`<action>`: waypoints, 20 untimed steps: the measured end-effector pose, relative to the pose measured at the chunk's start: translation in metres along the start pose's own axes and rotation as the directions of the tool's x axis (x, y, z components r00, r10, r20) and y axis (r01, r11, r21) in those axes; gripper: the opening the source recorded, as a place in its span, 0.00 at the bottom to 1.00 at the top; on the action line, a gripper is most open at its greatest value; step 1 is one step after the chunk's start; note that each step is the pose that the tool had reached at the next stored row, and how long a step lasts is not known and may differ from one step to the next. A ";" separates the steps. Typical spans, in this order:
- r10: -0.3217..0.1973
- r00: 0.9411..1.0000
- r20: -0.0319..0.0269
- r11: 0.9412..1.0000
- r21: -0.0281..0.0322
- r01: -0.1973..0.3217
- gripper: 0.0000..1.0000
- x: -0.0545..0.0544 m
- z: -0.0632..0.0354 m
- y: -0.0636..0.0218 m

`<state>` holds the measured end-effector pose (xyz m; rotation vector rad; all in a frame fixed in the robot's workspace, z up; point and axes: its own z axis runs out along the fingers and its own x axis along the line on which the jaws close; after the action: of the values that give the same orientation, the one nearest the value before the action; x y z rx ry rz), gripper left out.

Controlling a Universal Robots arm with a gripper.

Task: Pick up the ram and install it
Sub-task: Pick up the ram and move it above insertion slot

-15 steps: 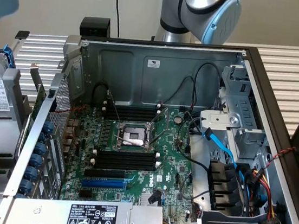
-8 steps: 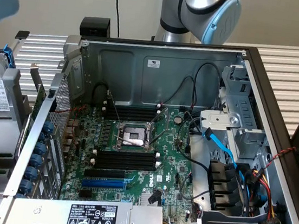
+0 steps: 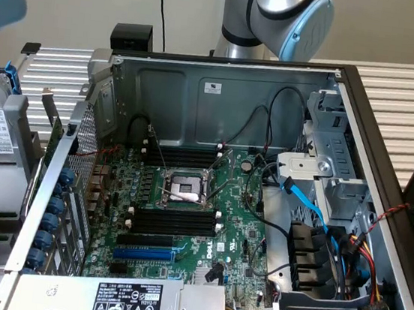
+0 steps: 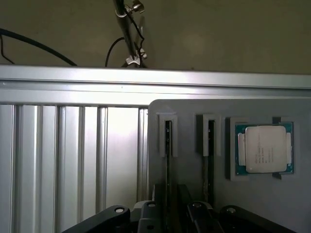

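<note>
The black gripper (image 4: 172,211), jaws spread wide and empty, hovers over the grey plastic holder (image 4: 187,109). The thin, edge-on ram stick (image 4: 167,160) in the holder's slot runs lengthwise straight away from it.

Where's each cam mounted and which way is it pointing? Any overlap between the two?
Exterior view: off the arm, raised, looking down into the open PC case at the motherboard; the arm shows behind the case.
Wrist view: on the wrist, looking past the gripper at a grey tray holding a CPU and two edge-on sticks, likely ram.
Shared: the slatted aluminium table.
</note>
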<state>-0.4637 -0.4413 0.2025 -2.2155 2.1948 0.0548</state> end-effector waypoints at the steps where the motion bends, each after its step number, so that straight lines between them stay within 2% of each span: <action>1: 0.000 1.000 0.000 1.000 0.000 0.000 0.26 0.000 0.0000 0.0000; 20: 0.000 1.000 -0.001 1.000 0.000 0.000 0.26 -0.002 0.0005 0.0000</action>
<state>-0.4637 -0.4394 0.2021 -2.2159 2.1951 0.0540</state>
